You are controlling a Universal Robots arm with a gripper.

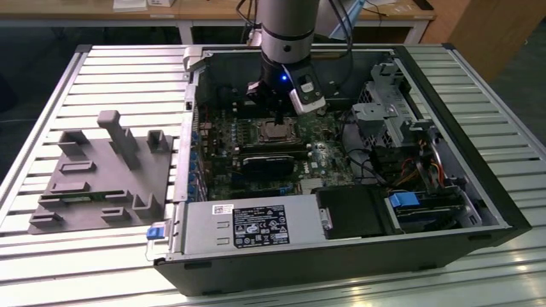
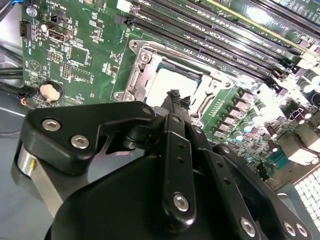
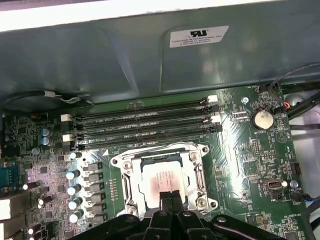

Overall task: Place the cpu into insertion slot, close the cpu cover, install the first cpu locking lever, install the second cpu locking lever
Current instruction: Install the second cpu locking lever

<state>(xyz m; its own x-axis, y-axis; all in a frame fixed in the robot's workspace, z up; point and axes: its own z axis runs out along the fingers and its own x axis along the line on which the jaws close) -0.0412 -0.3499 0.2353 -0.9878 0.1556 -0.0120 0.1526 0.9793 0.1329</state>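
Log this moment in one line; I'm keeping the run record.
gripper: shut, tips over cpu | cpu: in insertion slot | cpu cover: down around chip

1. White label (image 3: 199, 36) on the case wall (image 3: 125, 60): dark print, too small to read.
2. Black label (image 1: 258, 226) on the power supply (image 1: 204, 233): white symbols and print, not legible.
3. Small white label (image 1: 222, 209) just beside it: illegible.
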